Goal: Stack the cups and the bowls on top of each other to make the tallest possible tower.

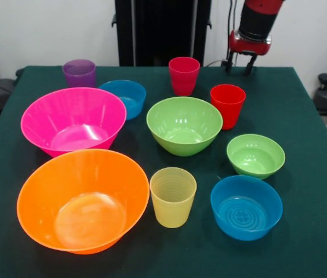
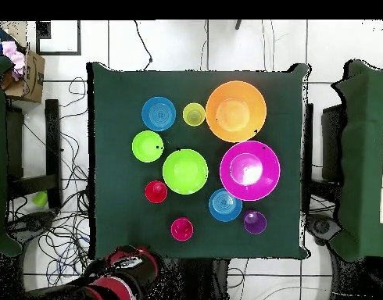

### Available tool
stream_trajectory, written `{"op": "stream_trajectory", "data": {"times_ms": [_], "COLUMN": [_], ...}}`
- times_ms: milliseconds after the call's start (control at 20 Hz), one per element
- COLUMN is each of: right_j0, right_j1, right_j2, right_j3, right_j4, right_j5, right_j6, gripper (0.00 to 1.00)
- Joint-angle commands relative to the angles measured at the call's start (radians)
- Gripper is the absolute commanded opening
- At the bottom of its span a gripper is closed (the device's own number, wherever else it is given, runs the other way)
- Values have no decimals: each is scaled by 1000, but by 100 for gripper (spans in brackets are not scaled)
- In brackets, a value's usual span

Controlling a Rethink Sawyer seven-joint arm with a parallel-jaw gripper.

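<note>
All pieces stand apart on the green table; nothing is stacked. Cups: purple, pinkish-red, bright red, ribbed yellow. Bowls: large orange, hot pink, medium lime green, small lime green, two small blue. My gripper hangs open and empty above the table's far edge, behind the bright red cup. In the overhead view the arm is just off the table's bottom edge, near the pinkish-red cup.
The black pedestal stands behind the table's far edge. In the overhead view, cables lie on the floor to the left and a cardboard box sits at the top left. Other green tables flank this one.
</note>
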Motion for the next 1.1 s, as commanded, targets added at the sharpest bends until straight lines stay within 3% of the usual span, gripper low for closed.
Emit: {"op": "stream_trajectory", "data": {"times_ms": [50, 200, 1100], "right_j0": [16, 11, 13], "right_j1": [-49, -51, 107], "right_j2": [49, 51, 55], "right_j3": [-112, -117, -159], "right_j4": [74, 69, 78], "right_j5": [42, 9, -174], "right_j6": [162, 162, 209], "gripper": [100, 100, 100]}}
